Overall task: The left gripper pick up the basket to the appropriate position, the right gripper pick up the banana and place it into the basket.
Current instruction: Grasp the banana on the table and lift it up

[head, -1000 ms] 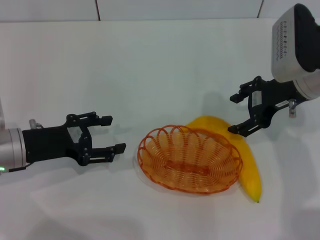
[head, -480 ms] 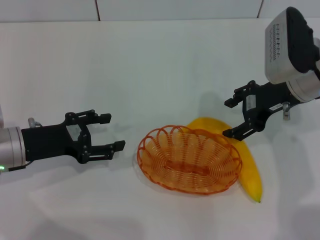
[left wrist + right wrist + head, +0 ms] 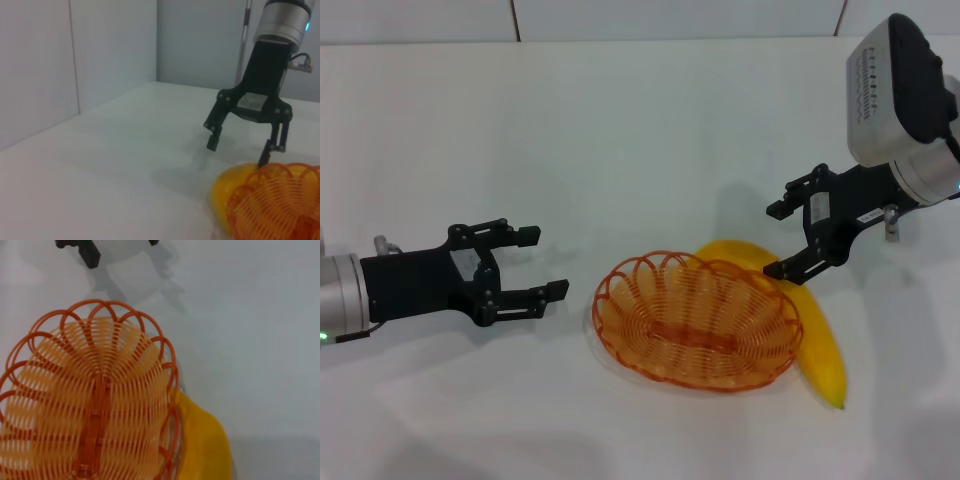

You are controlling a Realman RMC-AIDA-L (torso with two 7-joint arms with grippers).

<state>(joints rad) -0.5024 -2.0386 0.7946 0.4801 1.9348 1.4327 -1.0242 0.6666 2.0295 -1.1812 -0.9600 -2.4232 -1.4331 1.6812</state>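
Right pincer (image 3: 784, 238) over banana (image 3: 820, 345), white table (image 3: 620, 130), tiled wall (image 3: 620, 18)

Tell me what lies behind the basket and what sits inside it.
Nothing is inside the basket. Behind it lies the banana, curving round its far right rim; the wire side screens the banana's middle.

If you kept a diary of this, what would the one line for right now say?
left gripper: open, beside basket, apart | right gripper: open, over banana | banana: on table, against basket, not inside
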